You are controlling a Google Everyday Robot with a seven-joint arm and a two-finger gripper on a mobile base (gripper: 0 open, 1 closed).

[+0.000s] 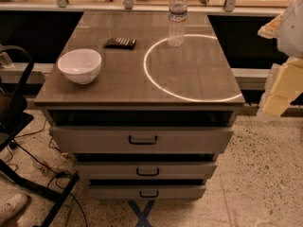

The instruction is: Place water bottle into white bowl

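The water bottle is clear with a white cap and a pale label band, and the white bowl is glossy and plain. Both stand on a grey-brown table marked by a thin bright white ring, near a black ribbed rectangular object. Grey drawers carry dark handles above a pale floor with dark speckles, and the gripper at the right edge is cream-yellow.

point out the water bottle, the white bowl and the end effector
clear ribbed plastic water bottle (pixel 177 17), camera view, on its label band
round glossy white bowl (pixel 79 74), camera view, on its outer wall
pale end effector (pixel 275 99), camera view, at the right edge, its lower part
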